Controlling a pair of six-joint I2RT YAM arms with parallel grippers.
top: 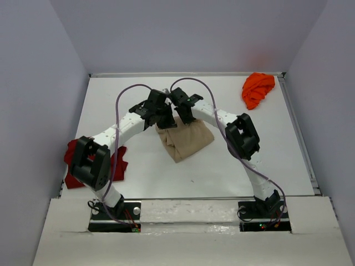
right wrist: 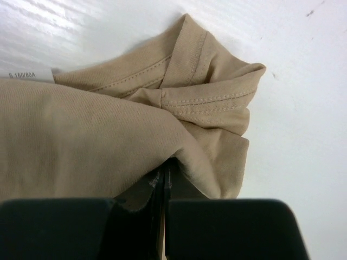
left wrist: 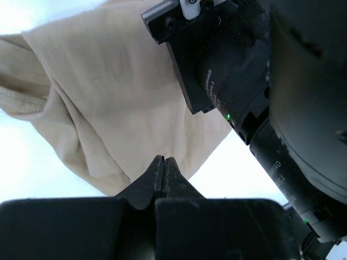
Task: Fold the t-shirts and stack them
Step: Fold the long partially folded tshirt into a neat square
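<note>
The tan t-shirt (top: 184, 141) lies bunched in the middle of the table, and both grippers meet at its far edge. My left gripper (top: 160, 118) (left wrist: 164, 160) is shut, its tips empty above the tan t-shirt (left wrist: 119, 97). My right gripper (top: 185, 115) (right wrist: 166, 172) is shut too, pinching a fold of the tan t-shirt (right wrist: 97, 135), which drapes over its tips beside a hemmed sleeve. A dark red t-shirt (top: 72, 164) lies crumpled at the left edge, partly hidden by the left arm. The orange t-shirt (top: 258, 89) sits crumpled at the far right corner.
The white table (top: 233, 172) is walled by grey panels on the far side and on both flanks. The right arm's wrist (left wrist: 238, 81) fills the upper right of the left wrist view, close to my left gripper. Purple cables arch above both arms.
</note>
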